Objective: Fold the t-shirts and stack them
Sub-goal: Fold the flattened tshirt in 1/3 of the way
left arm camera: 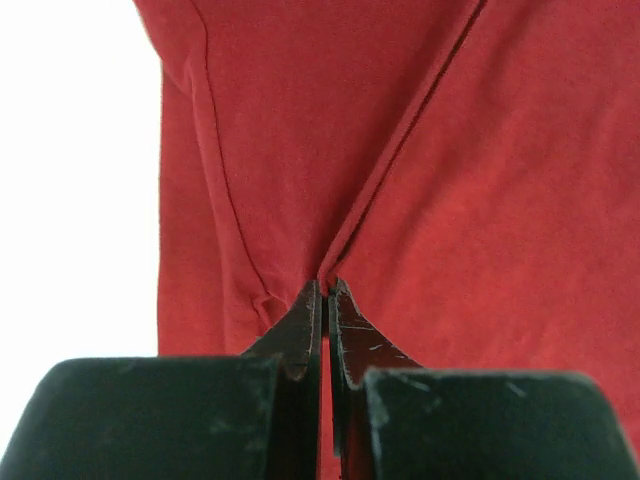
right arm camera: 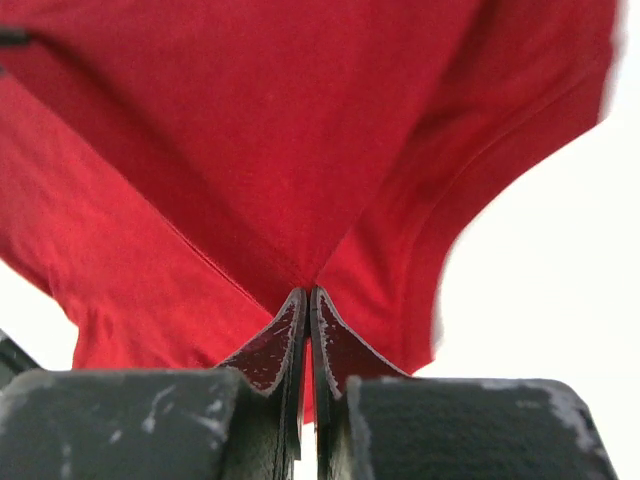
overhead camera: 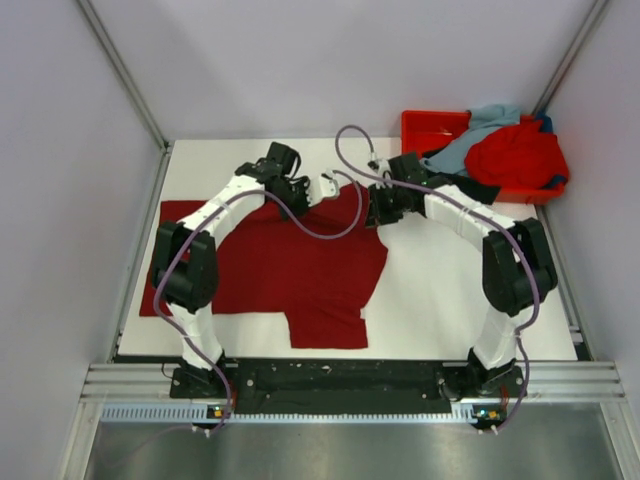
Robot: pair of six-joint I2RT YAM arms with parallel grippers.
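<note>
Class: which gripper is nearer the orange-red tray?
Right. The right gripper pinches the crimson shirt just left of the tray; the left gripper pinches the same shirt farther left.

1. The crimson t-shirt (overhead camera: 270,270), left of the tray (overhead camera: 425,125), is plain dark crimson with matching stitching and no print.
2. The tray is orange-red.
3. In the tray, the red t-shirt (overhead camera: 518,155) is a brighter plain red.
4. Draped over the tray, the grey-blue t-shirt (overhead camera: 480,135) is pale and plain.
5. At the tray's near edge, the black t-shirt (overhead camera: 483,189) is solid black.
6. The bench (overhead camera: 430,300) is white.
7. The left gripper (left arm camera: 327,285) and right gripper (right arm camera: 308,292) are black with pale scuffs.
</note>
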